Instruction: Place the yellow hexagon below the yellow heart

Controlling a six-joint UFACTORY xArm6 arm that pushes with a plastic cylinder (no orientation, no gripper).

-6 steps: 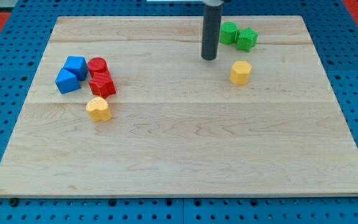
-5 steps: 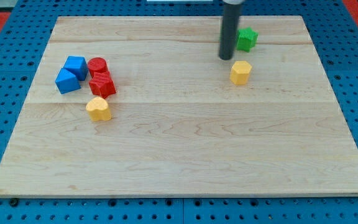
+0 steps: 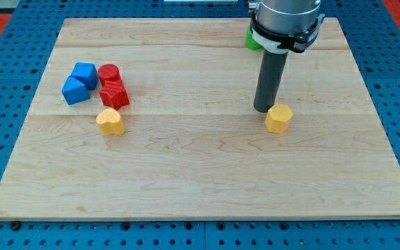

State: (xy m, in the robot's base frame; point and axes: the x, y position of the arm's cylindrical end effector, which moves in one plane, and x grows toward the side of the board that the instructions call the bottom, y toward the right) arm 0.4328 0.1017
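The yellow hexagon (image 3: 278, 119) lies on the wooden board (image 3: 200, 173), right of the middle. My tip (image 3: 263, 109) stands just left of and slightly above it, touching or nearly touching its upper left side. The yellow heart (image 3: 110, 121) lies far off at the view's left, below the red blocks.
Two blue blocks (image 3: 79, 81) and two red blocks (image 3: 112, 86) cluster at the upper left, just above the heart. A green block (image 3: 253, 39) shows partly behind the arm at the top; a second green block is hidden.
My tip moved down from the top of the board to beside the yellow hexagon. The hexagon slid down and slightly right. The arm now covers the green blocks.
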